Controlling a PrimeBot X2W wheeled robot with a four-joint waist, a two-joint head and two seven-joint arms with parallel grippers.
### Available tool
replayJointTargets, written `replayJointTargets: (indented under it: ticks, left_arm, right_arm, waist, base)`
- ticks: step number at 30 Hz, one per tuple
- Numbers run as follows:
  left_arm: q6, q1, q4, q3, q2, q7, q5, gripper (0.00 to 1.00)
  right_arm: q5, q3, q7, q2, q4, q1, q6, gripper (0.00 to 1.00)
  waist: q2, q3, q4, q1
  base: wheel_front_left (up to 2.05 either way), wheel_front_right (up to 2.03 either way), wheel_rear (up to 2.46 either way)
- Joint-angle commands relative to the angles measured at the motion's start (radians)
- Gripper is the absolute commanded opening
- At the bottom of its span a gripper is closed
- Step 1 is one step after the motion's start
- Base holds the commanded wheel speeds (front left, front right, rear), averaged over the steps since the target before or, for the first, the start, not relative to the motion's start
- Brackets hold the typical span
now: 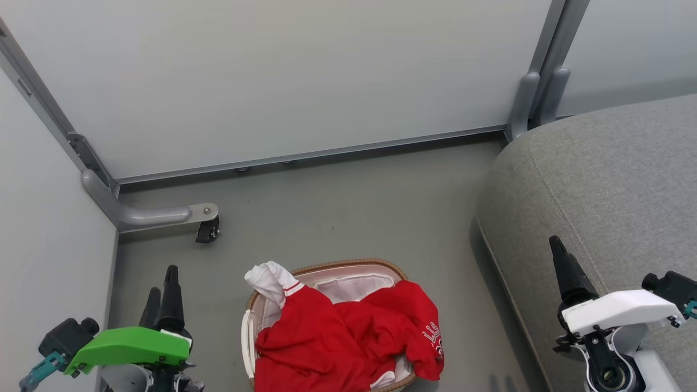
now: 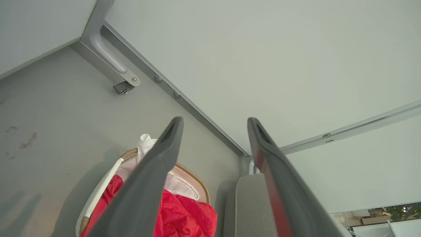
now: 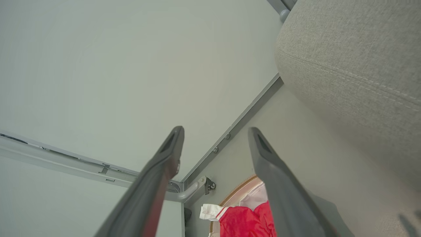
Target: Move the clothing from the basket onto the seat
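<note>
Clothing (image 1: pixel 326 343) heaped in basket (image 1: pixel 348 263) on grey floor (image 1: pixel 354 207) — seat (image 1: pixel 599 179) alongside; left end effector (image 2: pixel 214 121), right end effector (image 3: pixel 215 129) agape, empty

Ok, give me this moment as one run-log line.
stage: not started | clothing: heaped in basket, spilling over rim | seat: right of basket | left claw: open, empty | right claw: open, empty

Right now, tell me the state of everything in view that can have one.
clothing, crumpled in the basket, spilling over its rim, not held
basket, upright on the floor, loaded
seat, no clothing on the part in view
left pincer, open, holding nothing
right pincer, open, holding nothing
</note>
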Motion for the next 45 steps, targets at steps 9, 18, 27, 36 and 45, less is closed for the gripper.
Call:
replayJointTargets:
  ticks: [9,18,27,36,45]
  left_arm:
    - [0.027,-0.034,-0.001,-0.040,0.028,-0.041,0.171,1.00]
    - [0.046,-0.040,0.012,-0.080,0.048,-0.070,0.294,1.00]
    - [0.064,-0.049,0.024,-0.108,0.054,-0.097,0.397,1.00]
    - [0.071,-0.048,0.039,-0.123,0.055,-0.122,0.490,1.00]
    - [0.077,-0.051,0.042,-0.132,0.055,-0.147,0.592,1.00]
  right_arm:
    - [-0.183,0.026,-0.042,-0.024,0.009,-0.046,0.000,1.00]
    - [-0.317,0.033,-0.073,-0.029,0.010,-0.056,0.000,1.00]
    - [-0.438,0.036,-0.099,-0.030,0.007,-0.062,0.000,1.00]
    - [-0.553,0.041,-0.125,-0.028,0.021,-0.066,0.000,1.00]
    - [-0.651,0.033,-0.150,-0.023,0.039,-0.076,0.000,1.00]
  waist:
    - [0.0000,0.003,-0.001,0.0000]
    - [0.0000,0.006,0.001,0.0000]
    - [0.0000,0.008,0.004,0.0000]
    - [0.0000,0.011,0.009,0.0000]
    - [0.0000,0.014,0.013,0.0000]
  base:
    - [0.00,0.00,0.00]
    - [0.00,0.00,0.00]
    - [0.00,0.00,0.00]
    - [0.00,0.00,0.00]
    - [0.00,0.00,0.00]
